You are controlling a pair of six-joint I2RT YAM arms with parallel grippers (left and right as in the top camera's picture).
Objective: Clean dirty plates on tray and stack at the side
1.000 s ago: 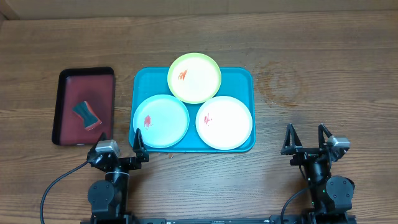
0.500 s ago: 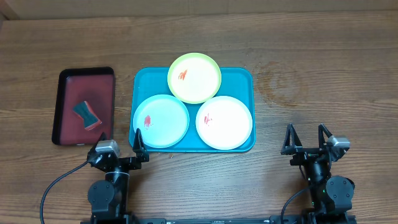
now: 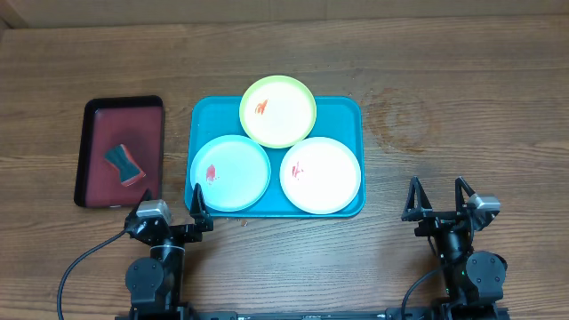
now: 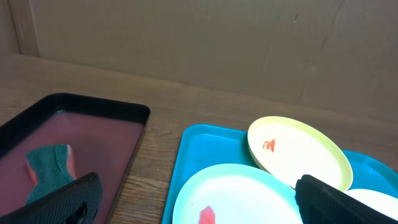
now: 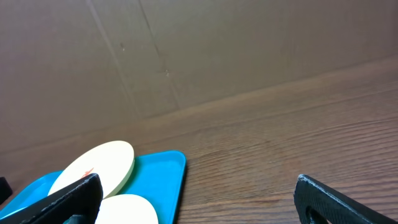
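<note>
Overhead, 3 plates [image 3: 230, 172] on the tray [image 3: 348, 108] lie just past the spread left hand [image 3: 175, 205]; right hand [image 3: 436, 196] spread.

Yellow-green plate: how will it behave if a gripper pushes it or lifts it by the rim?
Probably stiff and light: the yellow-green plate looks like thin moulded plastic. It seems propped on the far rim of the tray and the edge of the light blue plate, so a push may rock or slide it. The smooth shallow rim could slip in a pinch.

Left gripper [image 3: 172, 203] and right gripper [image 3: 436, 196], jaws spread wide, arms apparently folded low
</note>
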